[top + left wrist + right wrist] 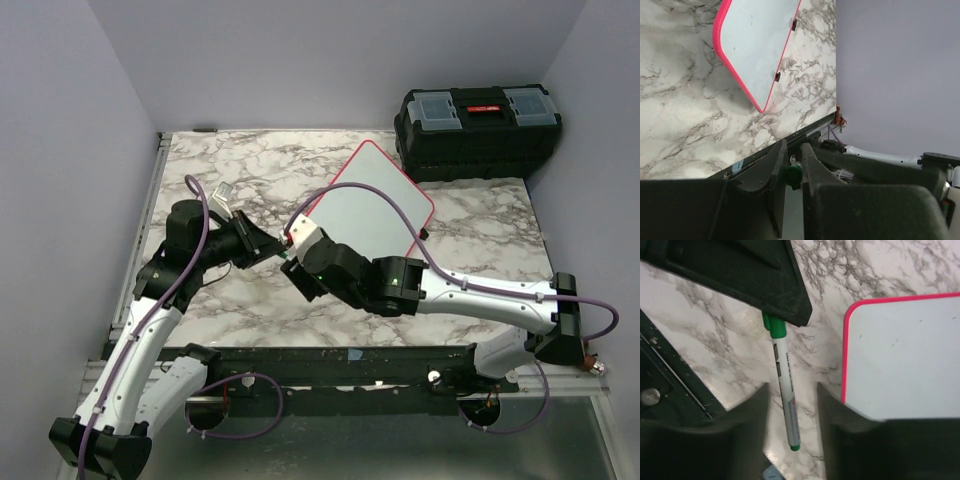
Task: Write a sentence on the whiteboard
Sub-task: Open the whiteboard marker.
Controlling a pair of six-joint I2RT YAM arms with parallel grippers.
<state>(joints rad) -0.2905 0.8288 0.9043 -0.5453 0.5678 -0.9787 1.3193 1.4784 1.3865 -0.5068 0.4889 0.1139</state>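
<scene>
The whiteboard (375, 205) lies tilted on the marble table, white with a red-pink rim. Its face is blank and no green lettering shows; it also shows in the left wrist view (755, 45) and the right wrist view (905, 355). My left gripper (266, 246) (794, 147) is shut on the green end (794, 175) of a white marker (785, 390), held above the table left of the board. My right gripper (296, 264) (792, 390) is open, one finger on each side of the marker's barrel without touching it. The left gripper's black finger (750, 275) hides the marker's top.
A black toolbox (478, 130) with a red handle stands at the back right, just behind the whiteboard. The black front rail (330, 360) runs along the table's near edge. Grey walls close off the left and the back.
</scene>
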